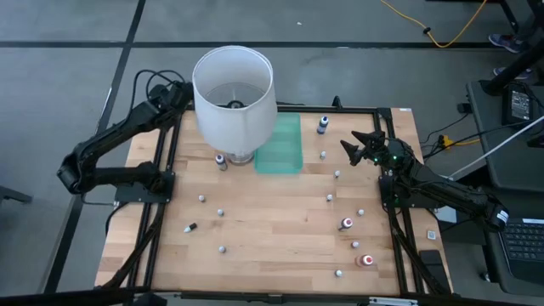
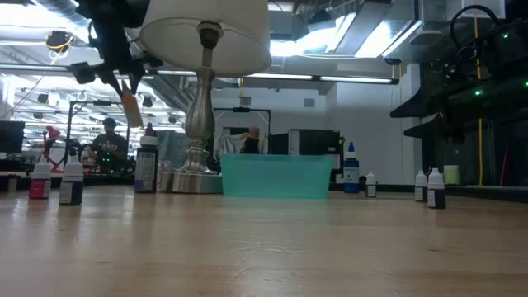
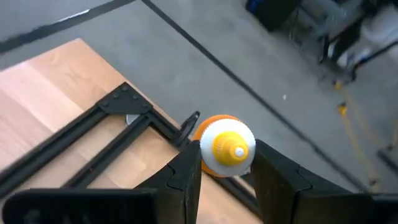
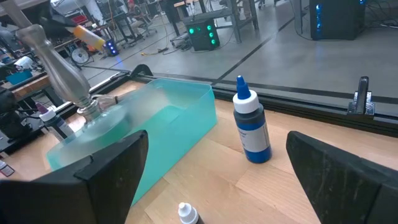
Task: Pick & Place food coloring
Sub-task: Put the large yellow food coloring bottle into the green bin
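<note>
My left gripper (image 1: 181, 92) is raised over the table's far left corner, beside the white lampshade (image 1: 234, 89), and is shut on a yellow-orange food coloring bottle (image 3: 225, 148) that also shows in the low view (image 2: 130, 107). Several other small food coloring bottles stand scattered on the wooden table. Among them are two red ones at the near right (image 1: 346, 223) (image 1: 366, 260) and a dark blue one (image 4: 252, 127) at the far right. My right gripper (image 1: 359, 146) waits open at the right edge, touching nothing. My left gripper pinches the bottle at its white cap end (image 3: 206, 163) between its two fingers (image 3: 186, 177). The yellow nozzle points back toward the wrist, and the orange body reaches out past the fingertips. The bottle is lifted clear of the table and hangs tilted below the fingers (image 2: 115, 70).
The lamp's metal base (image 2: 196, 177) stands on the table at the far middle, under the big shade. A translucent green tray (image 1: 280, 144) lies just to its right. A black metal frame (image 3: 118, 118) runs along the table's edges.
</note>
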Robot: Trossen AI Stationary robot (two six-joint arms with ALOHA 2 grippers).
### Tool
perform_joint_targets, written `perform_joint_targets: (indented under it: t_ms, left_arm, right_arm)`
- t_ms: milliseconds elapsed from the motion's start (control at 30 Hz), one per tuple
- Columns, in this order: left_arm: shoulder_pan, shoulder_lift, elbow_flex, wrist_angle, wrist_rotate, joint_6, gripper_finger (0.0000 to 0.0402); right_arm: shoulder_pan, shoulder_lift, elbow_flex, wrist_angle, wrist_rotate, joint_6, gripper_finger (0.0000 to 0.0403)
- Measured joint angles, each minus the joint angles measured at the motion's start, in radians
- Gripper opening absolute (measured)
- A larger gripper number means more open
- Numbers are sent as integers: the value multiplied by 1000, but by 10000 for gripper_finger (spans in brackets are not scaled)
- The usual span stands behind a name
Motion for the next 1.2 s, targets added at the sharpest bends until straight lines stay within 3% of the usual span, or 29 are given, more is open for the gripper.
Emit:
perform_joint_targets:
  t_ms: [300,800,933,1200]
  left_arm:
    - [-12,-30,0,-55,-74,-195,110]
    - [10,-47,0,-67,-92,-538,110]
    - [11,-81,0,-52,-139,-557,110]
    - [37,-144,0,11,-139,-498,110]
  right_arm:
    - [0,0,0,0,0,0,382]
    - [0,0,0,0,0,0,382]
    - [0,0,0,0,0,0,382]
    - [0,0,0,0,0,0,382]
